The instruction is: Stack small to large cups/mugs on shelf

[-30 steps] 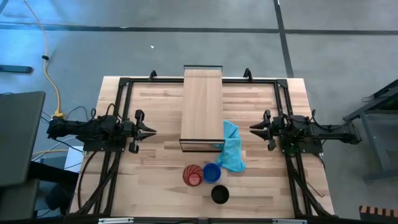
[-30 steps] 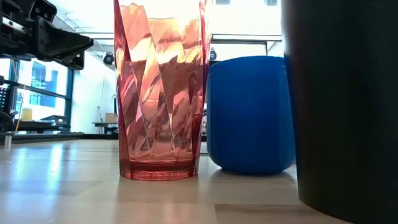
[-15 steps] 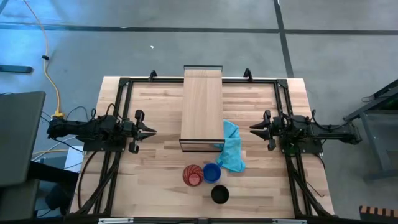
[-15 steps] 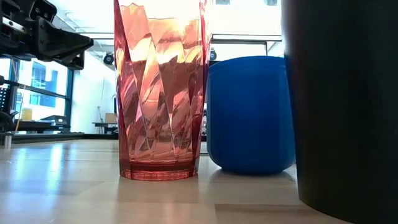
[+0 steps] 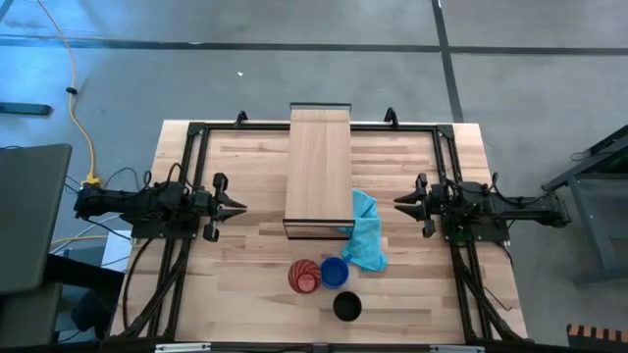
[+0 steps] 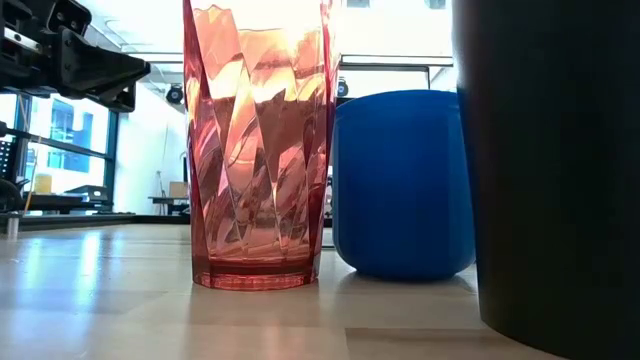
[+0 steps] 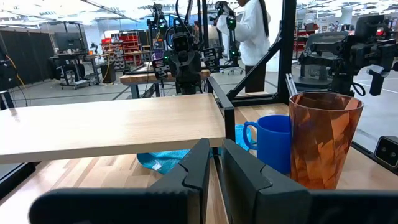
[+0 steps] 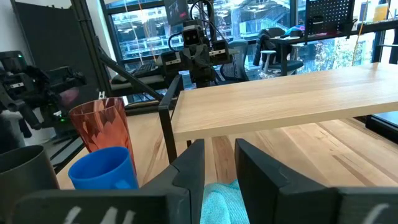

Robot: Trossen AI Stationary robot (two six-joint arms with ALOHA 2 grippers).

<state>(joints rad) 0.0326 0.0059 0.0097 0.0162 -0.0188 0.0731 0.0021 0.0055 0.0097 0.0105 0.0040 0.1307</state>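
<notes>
High view: the red tumbler (image 5: 303,276), blue mug (image 5: 334,272) and black cup (image 5: 346,307) stand clustered on the counter (image 5: 245,294) near its front edge, short of the shelf (image 5: 319,167), which carries nothing. A light-blue cloth (image 5: 367,235) lies beside the shelf's front right corner. The left end effector (image 5: 235,207) and right end effector (image 5: 400,204) wait at either side, well apart from the cups.

Low view: the tumbler (image 6: 257,145) is tall, faceted and translucent; likely light rigid plastic, tippy, ridge-walled. The mug (image 6: 402,182) is squat and looks stable.

Left wrist view: the left end effector (image 7: 214,171) has fingers nearly together, holding nothing. The mug's handle (image 7: 250,134) shows; a rim-wall pinch seems safer than the handle.

Right wrist view: the right end effector (image 8: 219,163) has fingers slightly apart, empty. The black cup (image 8: 25,165) looks stiff; grip by the rim.
</notes>
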